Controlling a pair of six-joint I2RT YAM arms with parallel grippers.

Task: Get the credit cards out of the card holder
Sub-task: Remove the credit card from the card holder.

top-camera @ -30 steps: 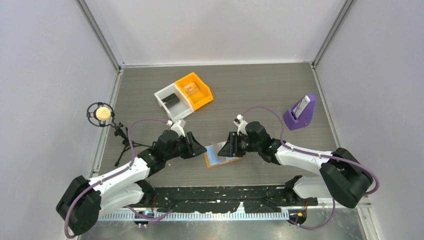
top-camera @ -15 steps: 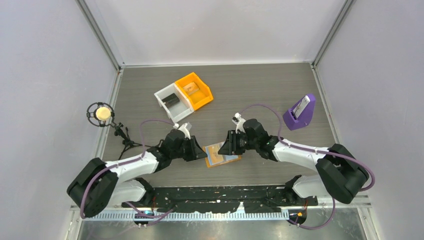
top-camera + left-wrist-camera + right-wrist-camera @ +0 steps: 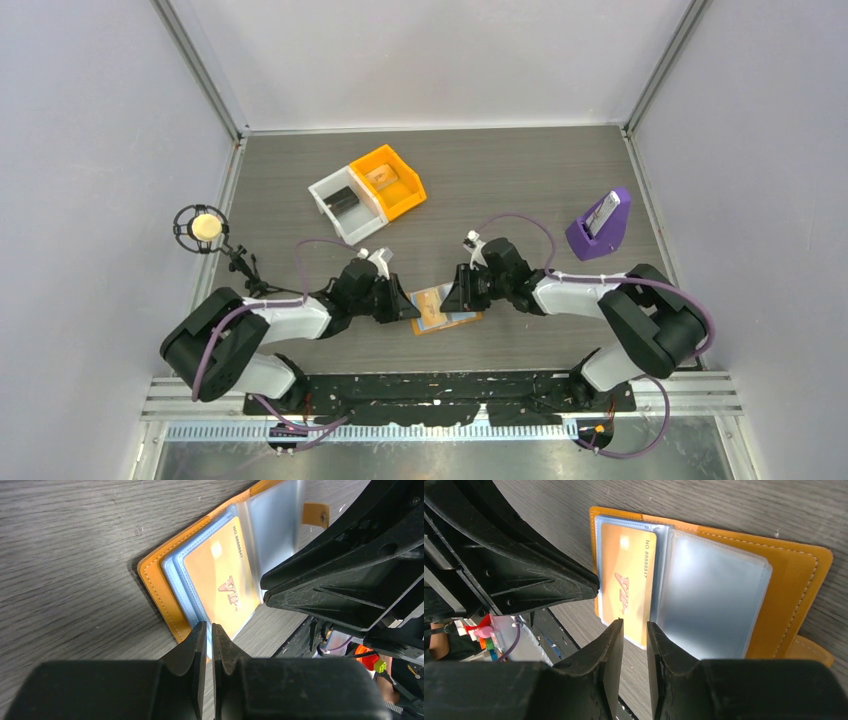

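We see the card holder (image 3: pixel 445 308) lying open and flat on the grey wood-grain surface (image 3: pixel 520 170), near its front edge and between the two arms. Its orange cover faces down and its light blue pocket panels (image 3: pixel 711 595) face up. A gold card (image 3: pixel 225 580) marked "VIP" sits inside the pocket panel on the left arm's side. The other panel looks plain and frosted. A small orange snap tab (image 3: pixel 315 514) sticks out from the cover's far edge.

The left jaws sit low at the holder's left side. In the left wrist view their fingers (image 3: pixel 192 645) stand almost together, with only a thin slit between them, right at the pocket's edge. We cannot tell whether they pinch that edge.

The right jaws come in from the opposite side. Their fingers (image 3: pixel 606 650) stand a little apart, and the edge of the card pocket shows in the gap. We cannot tell whether they touch it.

Further back on the surface an orange bin (image 3: pixel 388 180) and a white bin (image 3: pixel 345 205) stand side by side, touching. A purple stand (image 3: pixel 600 225) sits well apart to the right.
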